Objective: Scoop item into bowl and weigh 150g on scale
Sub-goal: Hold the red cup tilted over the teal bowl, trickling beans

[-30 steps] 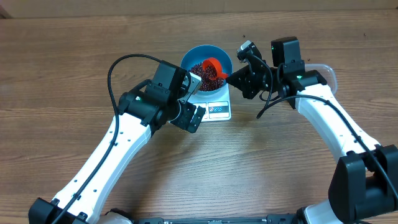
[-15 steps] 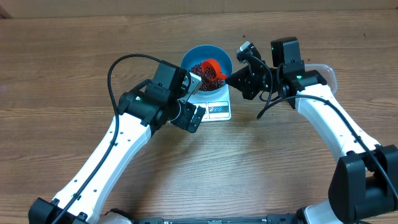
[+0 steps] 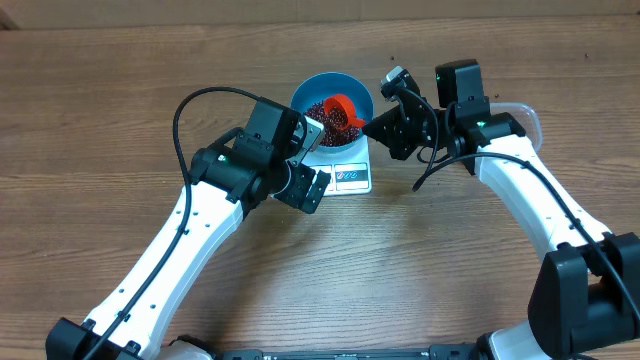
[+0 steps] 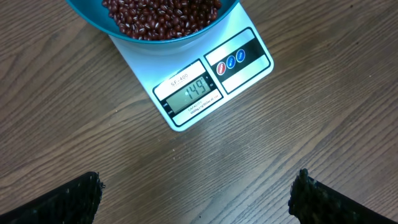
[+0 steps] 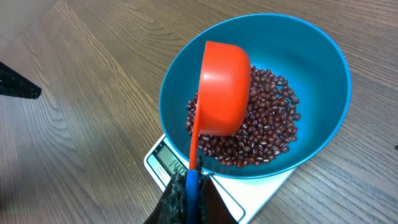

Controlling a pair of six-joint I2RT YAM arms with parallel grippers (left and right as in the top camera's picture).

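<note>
Right now your right gripper is clamped on the thin handle of the red scoop, and the scoop hangs tipped on its side inside the blue bowl, just above the beans. That tilt looks like the end of a pour, and the beans lie as a loose heap across the bowl's floor. The bowl sits on the white scale, so every added bean registers at once.

Your left gripper has its jaws wide apart and carries nothing. It hovers over bare worktop just in front of the scale. That spot seems chosen for its wrist view, which looks straight down on the display. The display reads 149, so you are a hair short of the target. Any top-up should be only a few beans.

The worktop is wood-grain laminate, matte, flat and evenly lit. A clear tub peeks out behind your right arm in the overhead view. Nothing of the room beyond the worktop shows.
</note>
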